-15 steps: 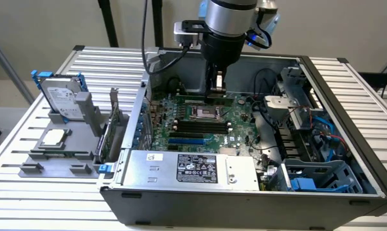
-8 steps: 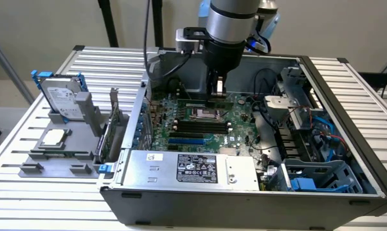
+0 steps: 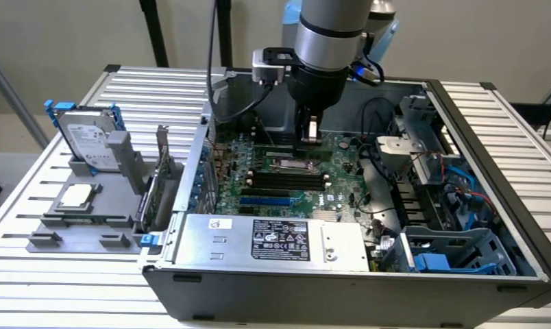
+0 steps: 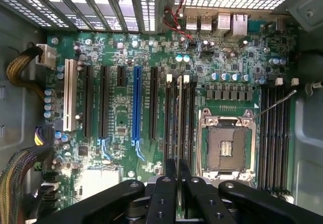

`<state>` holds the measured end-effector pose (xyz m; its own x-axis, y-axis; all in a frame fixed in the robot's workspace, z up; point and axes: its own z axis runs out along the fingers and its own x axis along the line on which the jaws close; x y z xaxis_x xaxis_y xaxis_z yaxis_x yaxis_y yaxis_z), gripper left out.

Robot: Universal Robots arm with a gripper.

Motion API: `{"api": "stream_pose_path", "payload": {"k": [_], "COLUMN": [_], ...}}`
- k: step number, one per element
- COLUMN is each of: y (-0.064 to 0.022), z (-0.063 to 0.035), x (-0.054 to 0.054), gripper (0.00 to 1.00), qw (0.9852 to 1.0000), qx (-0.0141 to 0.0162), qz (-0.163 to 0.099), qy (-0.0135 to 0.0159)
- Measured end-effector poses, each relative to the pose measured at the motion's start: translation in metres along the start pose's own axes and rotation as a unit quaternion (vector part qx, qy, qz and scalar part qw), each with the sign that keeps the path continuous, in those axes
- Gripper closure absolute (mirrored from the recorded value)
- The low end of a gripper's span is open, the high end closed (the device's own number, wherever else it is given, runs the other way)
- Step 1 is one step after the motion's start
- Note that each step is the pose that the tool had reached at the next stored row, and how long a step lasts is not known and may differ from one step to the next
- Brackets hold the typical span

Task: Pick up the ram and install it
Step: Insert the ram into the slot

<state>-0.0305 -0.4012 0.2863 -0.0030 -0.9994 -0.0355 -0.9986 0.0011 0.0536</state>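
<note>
The ram (image 4: 177, 118) shows edge-on as a thin pale-green strip between my black fingers (image 4: 166, 183). My gripper (image 4: 177, 166) is shut on the ram. It holds the stick upright over a pair of black memory slots (image 4: 187, 118) with white end clips, beside the open processor socket (image 4: 227, 148). In the exterior view the gripper (image 3: 310, 137) reaches down into the open computer case (image 3: 349, 288), just above the motherboard (image 3: 335, 199) on the near side of the socket (image 3: 291, 164). Whether the stick touches a slot cannot be told.
On the exterior view's left, a grey holder (image 3: 47, 240) carries a hard drive (image 3: 86, 140), a square silver processor chip (image 3: 77, 197) and an upright expansion card (image 3: 157, 185). A power supply (image 3: 271, 240), cable bundles (image 4: 20, 72) and a drive cage (image 3: 458, 253) crowd the case.
</note>
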Motion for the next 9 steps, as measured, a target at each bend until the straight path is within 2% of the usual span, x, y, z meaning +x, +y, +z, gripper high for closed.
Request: {"api": "stream_pose_path", "payload": {"k": [6,9], "y": [-0.0003,-0.0005], "z": [0.0054,0.0088], "x": [-0.0011,-0.0012], "gripper": [0.86,0.86], "qw": [0.9999,0.9999], "qx": [0.0012,0.0041], "qz": [0.004,0.007], "qy": [0.0137,0.0148]}}
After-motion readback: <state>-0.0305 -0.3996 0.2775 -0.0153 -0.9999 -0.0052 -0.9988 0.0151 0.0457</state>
